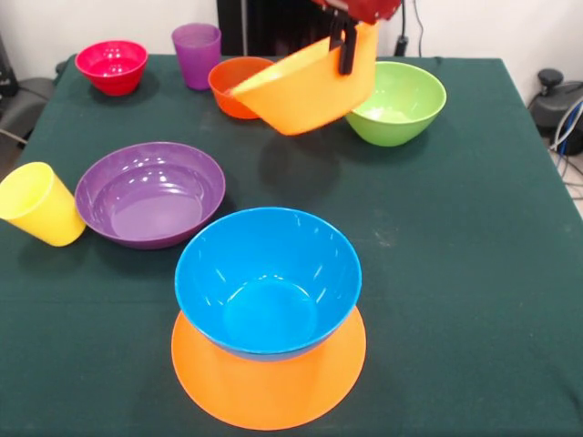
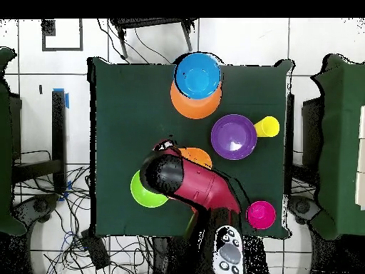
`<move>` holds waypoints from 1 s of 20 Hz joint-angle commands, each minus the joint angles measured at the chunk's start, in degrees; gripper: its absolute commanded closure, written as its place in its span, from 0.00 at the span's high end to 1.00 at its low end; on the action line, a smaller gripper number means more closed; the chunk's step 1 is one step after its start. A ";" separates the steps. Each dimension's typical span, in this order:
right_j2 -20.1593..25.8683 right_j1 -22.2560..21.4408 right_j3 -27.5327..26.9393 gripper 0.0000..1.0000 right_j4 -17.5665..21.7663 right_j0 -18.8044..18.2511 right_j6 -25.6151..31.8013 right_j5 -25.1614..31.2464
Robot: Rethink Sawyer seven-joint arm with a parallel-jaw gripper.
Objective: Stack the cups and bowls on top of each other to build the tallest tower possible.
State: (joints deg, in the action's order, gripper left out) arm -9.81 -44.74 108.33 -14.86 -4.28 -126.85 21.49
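Note:
The tower is a blue bowl (image 1: pixel 267 278) (image 2: pixel 197 73) resting on a large orange plate (image 1: pixel 269 387) (image 2: pixel 196 105) near the table's front edge. My gripper (image 1: pixel 346 56) is shut on the rim of a large orange bowl (image 1: pixel 310 89) (image 2: pixel 197 155), which hangs tilted above the table, mouth facing up and left. Just behind it sit a small orange-red bowl (image 1: pixel 230 84) and a green bowl (image 1: pixel 398 102) (image 2: pixel 146 191). A wide purple bowl (image 1: pixel 150 193) (image 2: pixel 234 136) stands at the left, with a yellow cup (image 1: pixel 38 205) (image 2: pixel 267 127) tilted beside it. A purple cup (image 1: pixel 197 55) and a pink-red bowl (image 1: pixel 111 66) (image 2: pixel 261 214) stand at the back left.
The dark green tablecloth (image 1: pixel 455 237) covers the whole table. In the overhead view the red arm (image 2: pixel 203 187) hides the purple cup and the small orange-red bowl. Cables and chairs lie around the table.

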 commanded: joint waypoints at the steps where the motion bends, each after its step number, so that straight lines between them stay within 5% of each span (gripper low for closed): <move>1: -4.55 -0.20 -10.40 0.00 0.07 3.54 -12.15 13.57; 7: -10.32 2.22 -18.48 0.00 1.98 7.60 -13.62 19.85; 20: -12.95 12.48 -40.16 0.00 3.14 5.87 -9.22 29.60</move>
State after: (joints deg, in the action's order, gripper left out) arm -23.70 -38.61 79.72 -14.28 1.98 -126.85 42.22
